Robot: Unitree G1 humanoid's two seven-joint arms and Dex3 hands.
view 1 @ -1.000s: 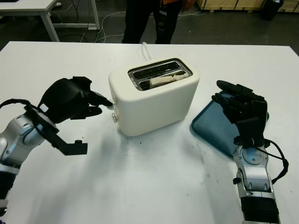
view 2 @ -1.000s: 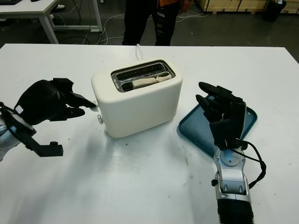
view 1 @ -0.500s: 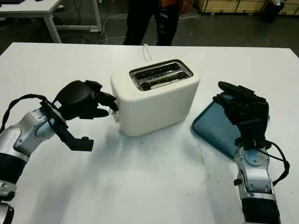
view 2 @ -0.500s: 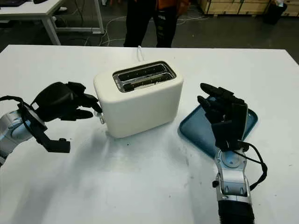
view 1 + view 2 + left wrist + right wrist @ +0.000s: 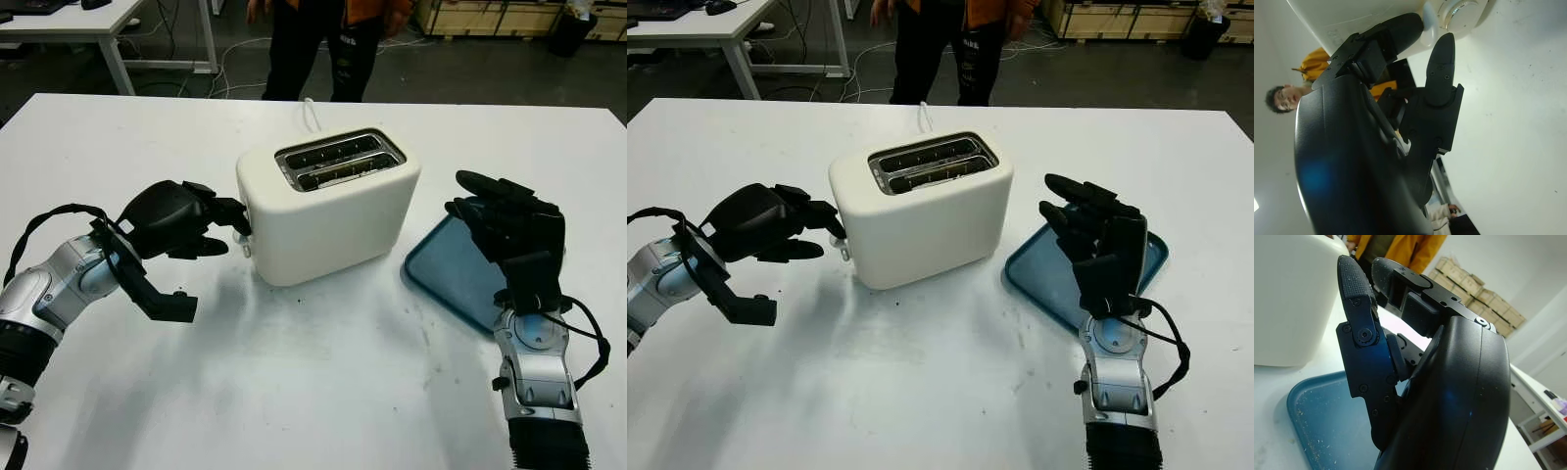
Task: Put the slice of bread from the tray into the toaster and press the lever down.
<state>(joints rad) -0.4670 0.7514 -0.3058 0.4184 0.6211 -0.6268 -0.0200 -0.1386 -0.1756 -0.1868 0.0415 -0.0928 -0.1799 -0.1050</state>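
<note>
While the cream-white, rounded two-slot toaster (image 5: 328, 208) stands near the middle of the white worktop (image 5: 323, 382), its slots show dark metal guides, and the bread slice cannot be made out inside them. At the toaster's end face, the left robot hand (image 5: 186, 220) has its black fingertips (image 5: 1406, 29) pressed on the pale lever (image 5: 1429, 28), just beside a round white dial (image 5: 1462, 9); it grips nothing. The right robot hand (image 5: 509, 235) is open, held upright over the blue rectangular tray (image 5: 1043, 279), which carries only scattered crumbs. A person in dark trousers (image 5: 313, 49) stands beyond the worktop's far edge.
</note>
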